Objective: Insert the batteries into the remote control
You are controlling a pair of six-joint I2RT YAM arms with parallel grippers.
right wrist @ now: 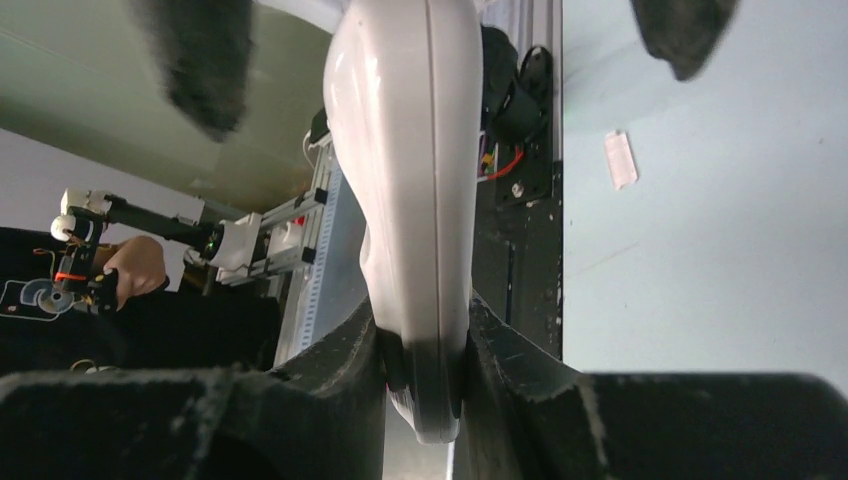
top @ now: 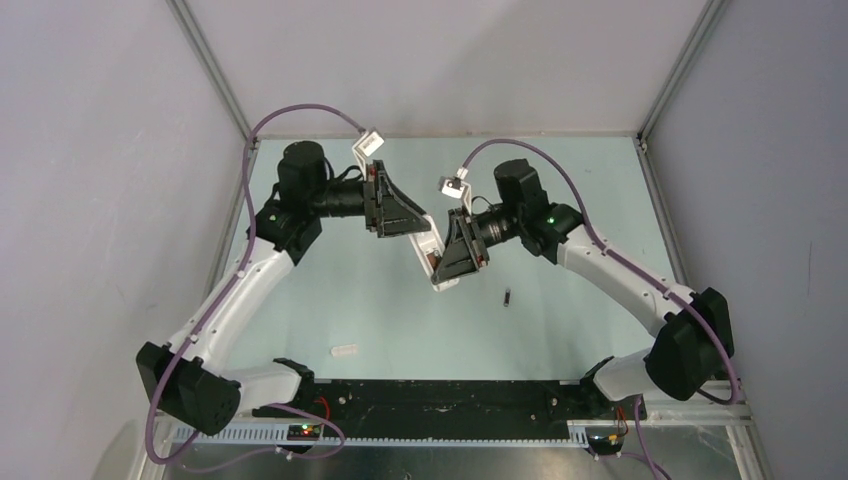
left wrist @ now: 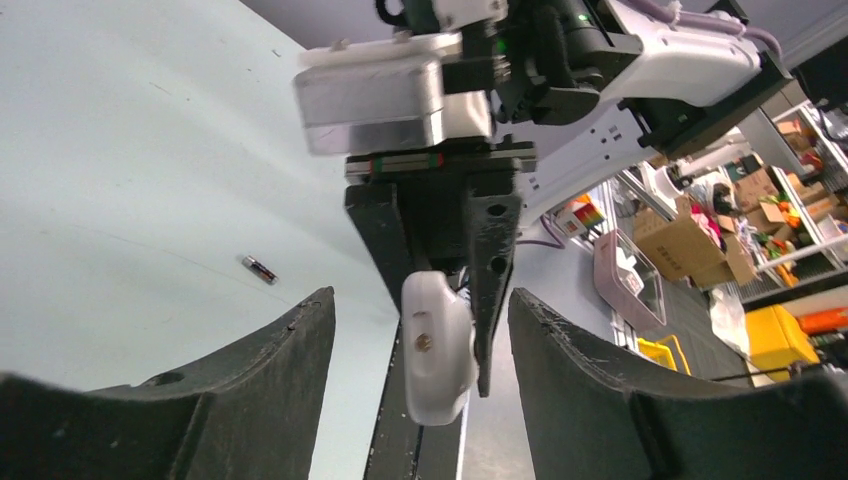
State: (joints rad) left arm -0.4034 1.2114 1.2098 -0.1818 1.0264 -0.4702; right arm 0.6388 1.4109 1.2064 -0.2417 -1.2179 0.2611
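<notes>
The right gripper point(right wrist: 422, 335) grasps the remote control point(right wrist: 410, 180); the left gripper point(left wrist: 415, 305) is released beside it. Keep the recess upward; take the remote control squarely.

Your arms wore white shells between black joint housings, the left arm point(top: 235, 290) toward the desk's left edge, the right arm point(top: 615, 265) toward its right edge. A purple cable point(top: 300, 107) ran along each one, and a green light point(top: 272, 212) glowed on the right wrist. The fingers point(left wrist: 250, 390) were matte black, curved and grainy, with small round holes.
</notes>
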